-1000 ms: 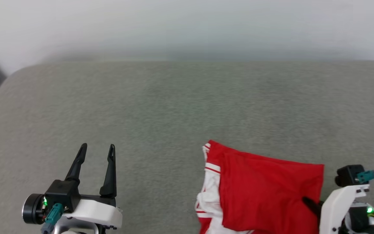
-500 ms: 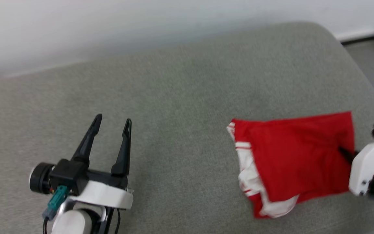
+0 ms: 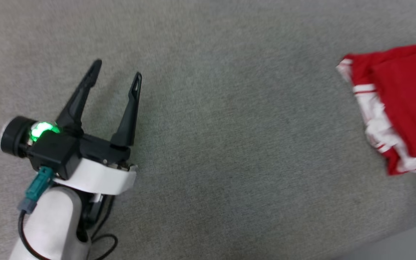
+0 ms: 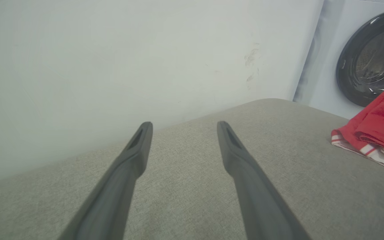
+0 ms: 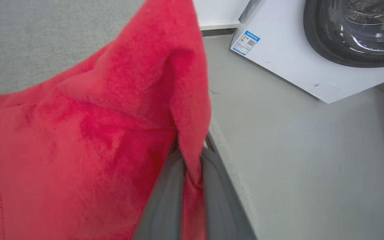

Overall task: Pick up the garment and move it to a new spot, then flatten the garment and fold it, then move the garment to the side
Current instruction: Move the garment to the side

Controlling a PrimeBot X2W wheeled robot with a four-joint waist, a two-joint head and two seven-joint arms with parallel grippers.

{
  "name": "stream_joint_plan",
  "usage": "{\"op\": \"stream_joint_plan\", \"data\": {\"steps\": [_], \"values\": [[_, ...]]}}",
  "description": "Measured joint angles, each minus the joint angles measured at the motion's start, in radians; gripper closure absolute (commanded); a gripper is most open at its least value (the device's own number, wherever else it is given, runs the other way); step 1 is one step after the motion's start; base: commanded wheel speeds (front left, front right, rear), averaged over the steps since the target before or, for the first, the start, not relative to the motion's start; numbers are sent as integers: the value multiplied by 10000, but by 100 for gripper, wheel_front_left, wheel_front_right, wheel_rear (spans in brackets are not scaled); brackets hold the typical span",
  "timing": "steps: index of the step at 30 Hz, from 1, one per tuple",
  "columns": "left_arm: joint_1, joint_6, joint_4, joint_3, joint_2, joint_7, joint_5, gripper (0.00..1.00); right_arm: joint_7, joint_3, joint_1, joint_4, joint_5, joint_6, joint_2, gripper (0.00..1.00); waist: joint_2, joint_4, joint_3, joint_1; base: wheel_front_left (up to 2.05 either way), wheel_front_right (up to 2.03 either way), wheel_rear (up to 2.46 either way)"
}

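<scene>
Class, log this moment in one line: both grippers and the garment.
left gripper: open, empty, above grey cushion | right gripper: shut on garment | garment: folded, by cushion's right edge

Garment (image 5: pixel 78 150) matt red knit cloth, cushion (image 3: pixel 229 144) coarse grey woven fabric, left gripper (image 3: pixel 118 68) matt black plastic, washer door (image 5: pixel 355 30) glossy, casing (image 5: pixel 288 60) smooth white.
</scene>
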Motion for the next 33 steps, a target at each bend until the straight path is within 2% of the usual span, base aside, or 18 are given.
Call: {"op": "stream_joint_plan", "data": {"steps": [4,9,10,11,12,13,19,22,28,33], "values": [[-538,-121,-238,31,224,75,54,0,-341,-1076,-612,142,-943,0,23,100,0,109,833,0,0,0,0],[-855,-176,-261,77,366,59,75,0,-476,-1908,-970,453,-2031,0,564,100,0,324,1563,1,0,0,0],[-897,-176,-244,82,383,52,73,0,-508,-2040,-1026,543,-2207,-2,685,90,0,375,1633,1,0,0,0],[-929,-176,-222,75,387,46,71,0,-531,-2167,-1060,637,-2351,-2,769,74,0,429,1672,1,0,0,0],[-935,-176,-209,86,395,19,69,0,-614,-2251,-1069,706,-2527,-2,853,52,0,474,1695,1,0,0,0],[-941,-176,-192,88,397,15,67,0,-692,-2397,-1081,792,-2602,-2,957,0,0,507,1700,1,0,0,0],[-971,-136,23,35,297,-109,-40,0,-1358,-3058,-1090,961,-3494,0,1166,0,0,634,1460,0,0,0,0],[-867,-69,217,29,222,-203,-109,0,-1641,-3231,-1104,888,-3576,-2,1312,0,0,672,1178,-1,0,0,0],[-225,199,681,59,-142,-431,-391,0,-2232,-2817,-704,433,-3620,0,1381,0,0,764,250,-1,0,0,0],[594,502,986,161,-376,-518,-589,0,-2577,-2265,185,-167,-3033,-2,1565,0,0,893,-767,-2,0,0,0]]}}
